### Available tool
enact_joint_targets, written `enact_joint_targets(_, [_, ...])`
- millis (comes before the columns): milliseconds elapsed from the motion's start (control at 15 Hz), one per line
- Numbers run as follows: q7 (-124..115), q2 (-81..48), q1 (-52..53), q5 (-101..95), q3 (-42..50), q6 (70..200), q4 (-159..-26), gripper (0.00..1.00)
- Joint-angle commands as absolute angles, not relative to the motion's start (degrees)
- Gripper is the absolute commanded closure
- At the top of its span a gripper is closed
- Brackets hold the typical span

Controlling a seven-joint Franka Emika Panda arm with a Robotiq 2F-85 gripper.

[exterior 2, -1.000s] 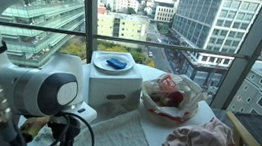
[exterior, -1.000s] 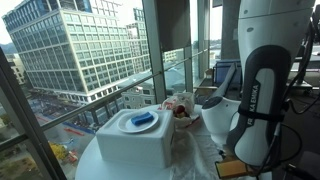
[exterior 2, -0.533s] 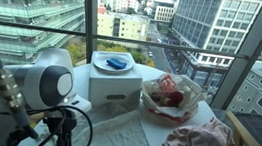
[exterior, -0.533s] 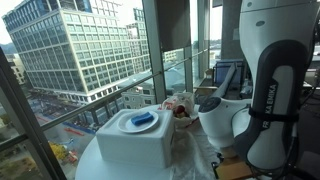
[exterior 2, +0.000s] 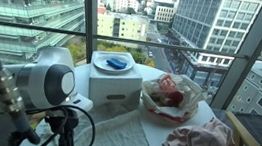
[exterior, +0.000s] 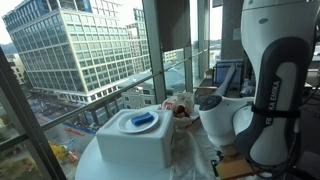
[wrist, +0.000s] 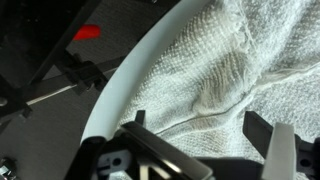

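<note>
Your count: singles all round, and one pair.

You have one table (wrist: 118,75); one towel (wrist: 235,60) on it; one white box (exterior: 135,145); one plate (exterior 2: 99,65) and one blue thing (exterior 2: 118,60) on that plate; one clear bag (exterior 2: 172,92), with red things inside too bunched for you to count; one pink cloth (exterior 2: 199,142); one screen (exterior: 226,72) in an exterior view; one red patch (wrist: 88,32) on the floor in the wrist view; one arm (exterior: 270,90); one gripper (wrist: 200,128) with two fingers (wrist: 265,130).
</note>
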State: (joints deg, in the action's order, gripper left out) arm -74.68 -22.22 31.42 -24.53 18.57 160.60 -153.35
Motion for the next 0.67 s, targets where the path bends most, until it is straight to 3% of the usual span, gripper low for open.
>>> enact_joint_targets(0, [-71.07, -22.75, 26.37, -22.89, 13.66, 161.64, -153.18, 0.00])
enact_joint_targets(333, [-65.70, -22.01, 22.19, -18.66, 7.78, 162.32, -153.88, 0.00])
enact_joint_targets(600, [-64.04, -24.31, 22.36, -17.79, 8.23, 163.40, -152.16, 0.00])
